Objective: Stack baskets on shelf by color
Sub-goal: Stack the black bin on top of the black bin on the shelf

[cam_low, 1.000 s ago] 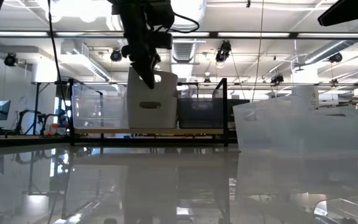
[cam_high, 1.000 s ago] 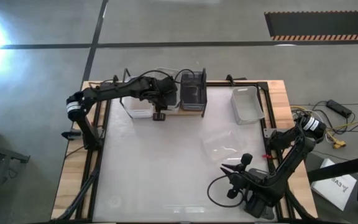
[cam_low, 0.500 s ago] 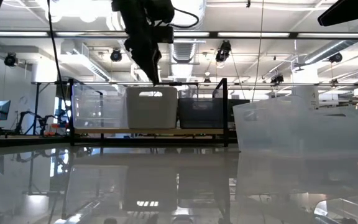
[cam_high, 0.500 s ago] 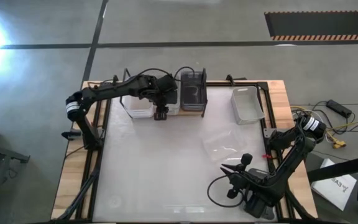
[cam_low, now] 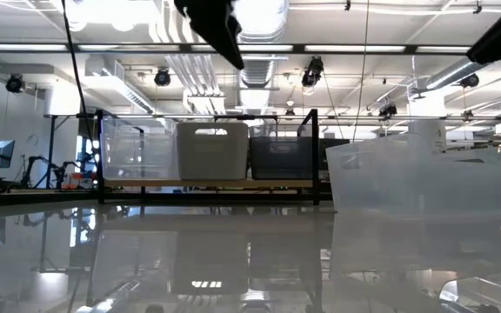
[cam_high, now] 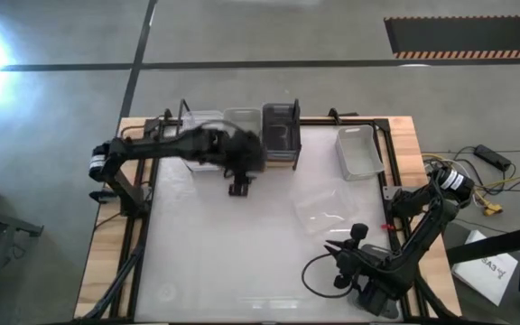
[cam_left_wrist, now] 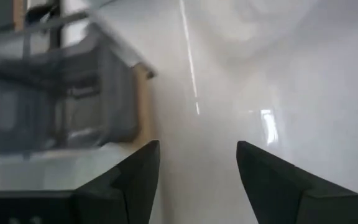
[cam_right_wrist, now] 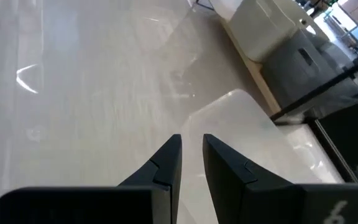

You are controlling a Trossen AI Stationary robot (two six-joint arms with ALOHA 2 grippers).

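Note:
On the shelf (cam_low: 146, 183) at the table's far edge, three baskets stand side by side on their bottoms: a translucent white one (cam_low: 137, 148), a light grey one (cam_low: 213, 149) and a dark grey one (cam_low: 285, 158). My left gripper (cam_high: 239, 187) hangs open just in front of the light grey basket (cam_high: 242, 122), above the table and touching nothing. Its wrist view shows the dark grey basket (cam_left_wrist: 61, 93) past the fingers. My right gripper (cam_right_wrist: 191, 140) rests near the front right (cam_high: 332, 251), with a narrow gap between its fingers and nothing in it.
A translucent basket (cam_high: 328, 208) stands on the white tabletop right of centre and looms large in the low view (cam_low: 420, 174). Another light grey basket (cam_high: 359, 151) sits at the far right. Open table lies at the centre and the left.
My left gripper has opened and let go of the light grey basket, which has settled from a tilt to stand level on the shelf between the translucent and dark grey baskets. The gripper has then drawn back toward the table's near edge and risen.

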